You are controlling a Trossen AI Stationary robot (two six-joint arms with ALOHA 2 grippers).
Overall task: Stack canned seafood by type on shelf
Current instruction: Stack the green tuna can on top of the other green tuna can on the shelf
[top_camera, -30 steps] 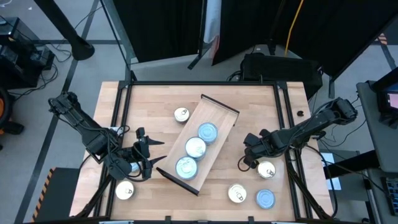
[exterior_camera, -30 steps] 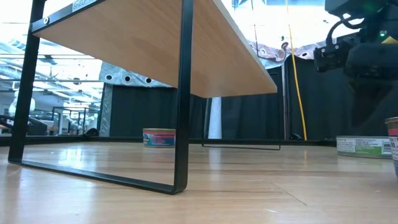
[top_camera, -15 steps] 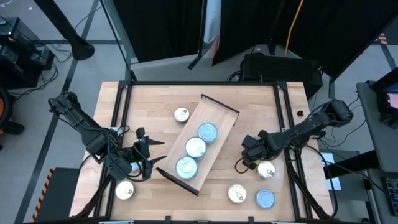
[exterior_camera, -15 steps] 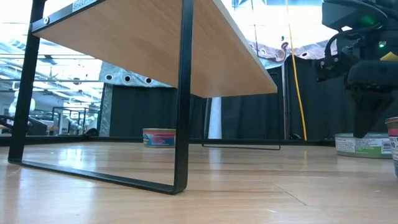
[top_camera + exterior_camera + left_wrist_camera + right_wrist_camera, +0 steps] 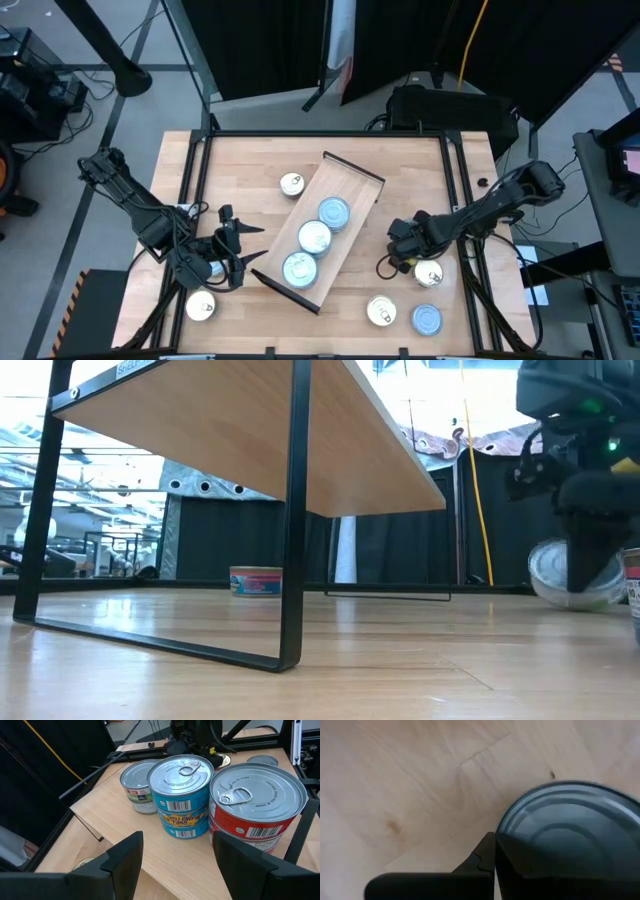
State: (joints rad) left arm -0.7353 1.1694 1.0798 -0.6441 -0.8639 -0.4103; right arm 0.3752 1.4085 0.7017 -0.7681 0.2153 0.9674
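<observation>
Item: shelf (image 5: pixel 352 190), a light wooden board with a dark rail at each short end, set slantwise at the middle of the worktop (image 5: pixel 245 160); in the low view we see its underside (image 5: pixel 250 440) raised on thin black legs. On it, in a row along its length, we count three lots of canned seafood: the stack of two red-labelled tins (image 5: pixel 257 805) at the end nearest the left arm, the stack of blue-labelled tins (image 5: pixel 182 795) at the middle, and the stack of two green-labelled tins (image 5: pixel 140 787) beyond, each just beside the next. Loose on the worktop: one pale pull-tab tin (image 5: pixel 292 184) just beside the shelf's far long edge; one pale tin (image 5: pixel 200 306) at the near left corner; a pale tin (image 5: pixel 381 311) and a blue-topped tin (image 5: pixel 427 320) side by side at the near right. Left hand (image 5: pixel 238 250): high over the worktop near the shelf's near end, pointed at the tins, fingers (image 5: pixel 125 860) spread wide and holding nothing. Right hand (image 5: pixel 402 258): down at the worktop to the right of the shelf, fingers pressed together, nothing between them. Tilted tin (image 5: pixel 560 572): right against that hand, raised on its edge with one round face turned outward in the low view; from above it shows a pale top (image 5: pixel 428 273); in the right wrist view its rim (image 5: pixel 560 820) lies close against a dark fingertip (image 5: pixel 482 862).
</observation>
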